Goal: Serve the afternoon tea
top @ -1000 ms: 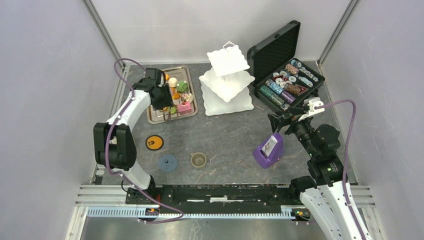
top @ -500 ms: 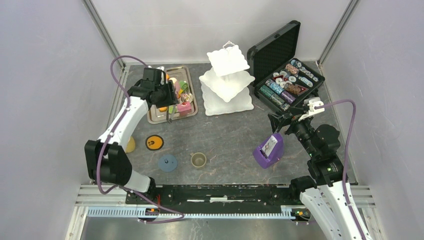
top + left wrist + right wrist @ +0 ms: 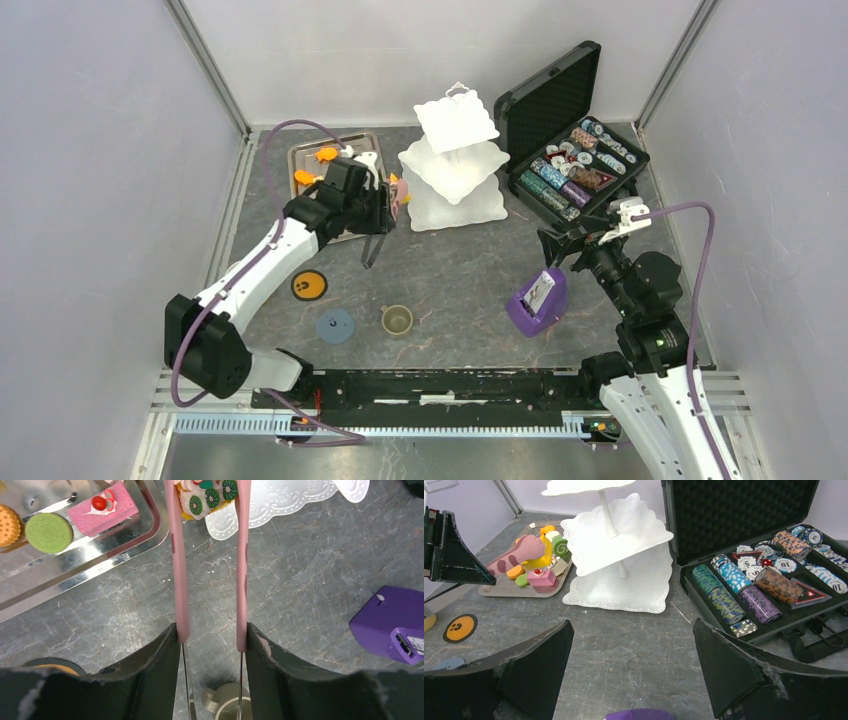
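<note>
Beside the stand (image 3: 455, 165) — left pincer (image 3: 212, 630) clamps tongs (image 3: 177, 570) pinching a pastry (image 3: 207, 495).

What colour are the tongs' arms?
Pink; the tongs show best in the left wrist view.

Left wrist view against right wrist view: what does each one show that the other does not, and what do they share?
Only the left wrist view shows the olive cup. Only the right wrist view shows the black case of poker chips and the upper tiers of the white stand. Both show the metal tray, the pink cake, the pink tongs, the stand's bottom tier and the purple card holder.
</note>
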